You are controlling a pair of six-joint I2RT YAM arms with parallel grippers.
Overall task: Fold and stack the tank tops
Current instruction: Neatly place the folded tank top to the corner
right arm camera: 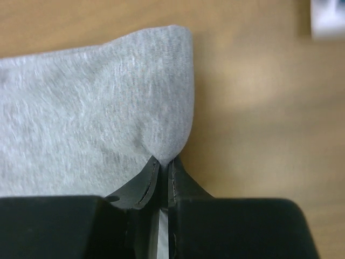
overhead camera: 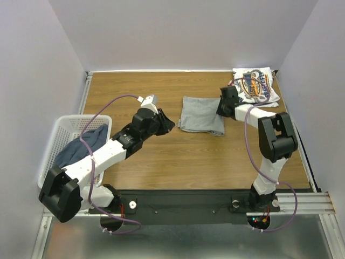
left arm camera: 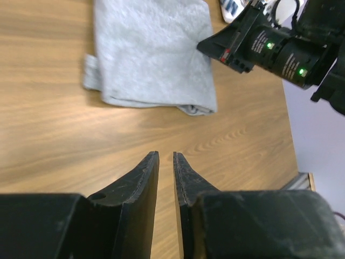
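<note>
Nearest the arm bases, at the left edge of the table (overhead camera: 178,162), the white lattice basket (overhead camera: 64,125) is seen with the dark blue tank top (overhead camera: 81,144) bunched inside it, not yet folded.

Further in, the left gripper (left arm camera: 166,154) is held over bare wood, just to the left of the folded cloth. Its jaws are parted by a narrow gap and nothing is carried between them.

At mid-table the grey tank top (overhead camera: 199,114) lies flat as a folded, near-square packet; no clear long axis can be made out.

The right gripper (right arm camera: 161,162) is closed on the right-hand edge of this packet, a rounded fold of cloth being pinched at the fingertips.

Farthest away, in the far right corner, the white printed tank top (overhead camera: 257,83) is laid folded. It lies behind and to the right of the right gripper, close to it, whereas the left gripper is well apart from it. Transfer of the grey packet onto the printed top is therefore judged to fall to the right arm, the travel being directed away from the bases and to the right.
</note>
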